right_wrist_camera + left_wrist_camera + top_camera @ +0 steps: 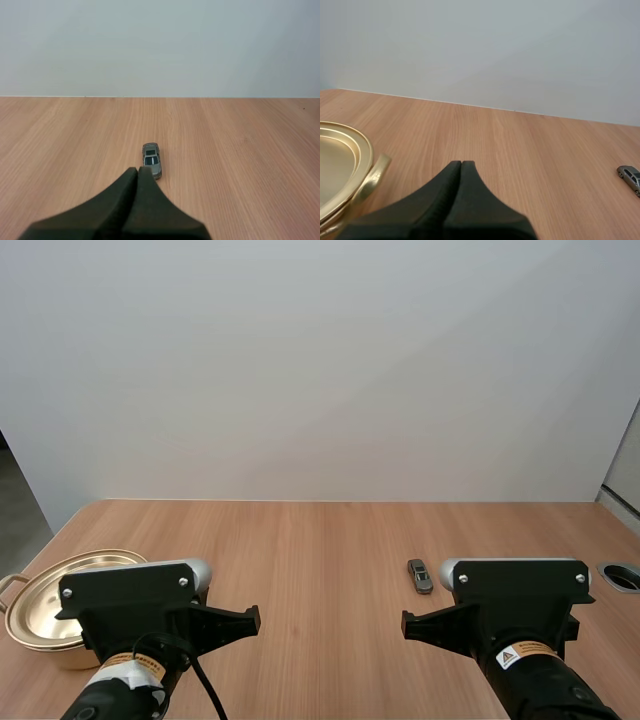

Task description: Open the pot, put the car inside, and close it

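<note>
Both claws are pressed together, holding nothing: the left gripper (461,166) beside the gold pot (40,612) at the high view's lower left, the right gripper (138,171) on the near side of the small grey car (421,576) right of centre; nudged, the car may roll off on its wheels; the lid (70,585) looks slick and could slip from a pinch.

Pot (35,628), near left: shiny gold. Toy car (420,576), right: grey, dark windows. Table (320,560): light brown wood grain. Left gripper (461,163), right gripper (138,169): black.

Left claw (461,164) closed; right claw (138,170) closed
</note>
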{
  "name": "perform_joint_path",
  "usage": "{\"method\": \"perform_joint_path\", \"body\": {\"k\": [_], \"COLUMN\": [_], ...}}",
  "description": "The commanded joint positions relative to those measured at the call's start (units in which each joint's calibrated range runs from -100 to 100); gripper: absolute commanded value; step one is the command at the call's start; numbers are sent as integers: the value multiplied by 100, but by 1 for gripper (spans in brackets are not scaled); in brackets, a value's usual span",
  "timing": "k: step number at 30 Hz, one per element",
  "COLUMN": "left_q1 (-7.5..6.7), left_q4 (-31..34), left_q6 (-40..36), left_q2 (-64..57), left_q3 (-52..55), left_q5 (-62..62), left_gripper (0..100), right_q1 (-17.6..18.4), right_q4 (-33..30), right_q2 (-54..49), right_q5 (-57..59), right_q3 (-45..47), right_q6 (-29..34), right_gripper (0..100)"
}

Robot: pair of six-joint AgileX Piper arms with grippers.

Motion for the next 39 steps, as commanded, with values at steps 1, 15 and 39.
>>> {"method": "perform_joint_path", "body": {"k": [1, 15, 39], "left_q1": [-2, -2, 550], "left_q4": [-6, 3307, 3976], "left_q6": [-7, 518, 755], "left_q2": [0, 0, 4352], "left_q3": [0, -1983, -5675], "left_q5": [6, -206, 3707], "left_gripper": [0, 0, 0], "right_q1": [-1, -1, -1], "right_q4": [30, -2240, 640], "right_q2": [-5, -5, 3067], "right_q5": [-5, -1840, 5059], "right_q3": [0, -1588, -4629], "right_q6": [12, -74, -1996], "right_gripper": [0, 0, 0]}}
